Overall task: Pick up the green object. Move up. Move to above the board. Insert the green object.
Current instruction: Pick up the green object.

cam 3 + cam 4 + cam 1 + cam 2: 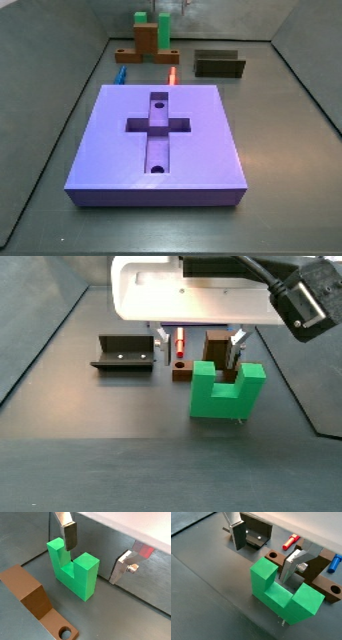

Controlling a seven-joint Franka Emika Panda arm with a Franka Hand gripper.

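At the far end of the floor, well apart from the purple board (158, 135), the upright green piece (223, 391) is below the open gripper (201, 344), fingers (69, 537) not yet touching.

Floor: the floor (287, 170) is dark grey and flat. It looks smooth and a bit dull in both side views.
Side walls: a grey wall (47, 95) stands along one side of the floor. Another grey wall (318, 70) stands along the far side.
Back wall: a lighter grey wall (227, 20) closes the far end.
Edges: thin dark lines show where the floor meets the walls.
Light: it is soft and even, with a pale shine on the floor and only faint shadows.
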